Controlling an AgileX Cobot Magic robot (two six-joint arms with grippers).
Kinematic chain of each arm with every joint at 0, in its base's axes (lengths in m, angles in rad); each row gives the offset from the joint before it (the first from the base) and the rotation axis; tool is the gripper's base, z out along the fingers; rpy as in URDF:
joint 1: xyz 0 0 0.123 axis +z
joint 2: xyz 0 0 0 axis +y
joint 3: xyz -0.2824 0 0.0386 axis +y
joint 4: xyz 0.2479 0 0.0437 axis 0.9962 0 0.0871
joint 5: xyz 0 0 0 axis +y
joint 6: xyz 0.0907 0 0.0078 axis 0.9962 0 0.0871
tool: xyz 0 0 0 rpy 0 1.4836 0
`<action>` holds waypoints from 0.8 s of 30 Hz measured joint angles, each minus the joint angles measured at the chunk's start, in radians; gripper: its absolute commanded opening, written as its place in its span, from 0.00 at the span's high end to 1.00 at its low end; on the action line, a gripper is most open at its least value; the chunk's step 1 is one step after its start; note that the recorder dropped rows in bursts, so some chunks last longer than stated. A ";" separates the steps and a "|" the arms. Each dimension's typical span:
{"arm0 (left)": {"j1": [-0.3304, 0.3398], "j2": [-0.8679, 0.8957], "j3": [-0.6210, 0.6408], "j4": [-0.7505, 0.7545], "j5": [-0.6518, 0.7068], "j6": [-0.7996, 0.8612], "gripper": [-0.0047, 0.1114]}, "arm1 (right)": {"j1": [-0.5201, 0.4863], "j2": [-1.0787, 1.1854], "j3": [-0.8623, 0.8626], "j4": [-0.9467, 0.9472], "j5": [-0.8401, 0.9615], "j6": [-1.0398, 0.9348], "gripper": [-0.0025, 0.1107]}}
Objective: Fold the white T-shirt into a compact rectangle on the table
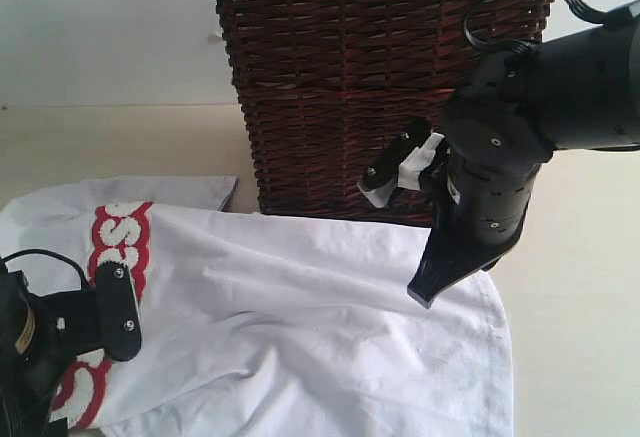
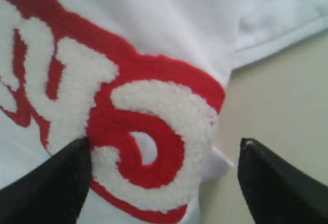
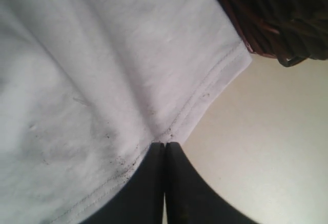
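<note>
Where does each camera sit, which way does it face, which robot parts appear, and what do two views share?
Exterior: off the arms, looking across the table at the white T-shirt and wicker basket; left arm and right arm show.
Left wrist: on the left arm, facing the shirt's red-outlined lettering, framed by the open left gripper.
Right wrist: on the right arm, facing the shirt's hem, where the shut right gripper hovers.
Shared: exterior and right wrist both show the basket.

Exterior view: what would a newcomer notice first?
The white T-shirt lies sprawled across the table, its red-outlined lettering on the left arm's side and a dark wicker basket just behind. The right gripper is shut above the shirt's hem. The left gripper gapes open over the lettering.
</note>
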 measured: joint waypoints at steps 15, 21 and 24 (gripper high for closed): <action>0.002 0.000 0.010 0.159 -0.092 0.000 0.95 | 0.000 0.000 0.000 0.002 0.000 0.000 0.98; 0.002 -0.040 -0.063 0.295 -0.085 0.000 0.95 | 0.000 0.000 0.000 0.002 0.000 0.000 0.98; 0.018 -0.046 -0.091 0.404 -0.101 0.000 0.95 | 0.000 0.000 0.000 0.002 -0.001 -0.001 0.98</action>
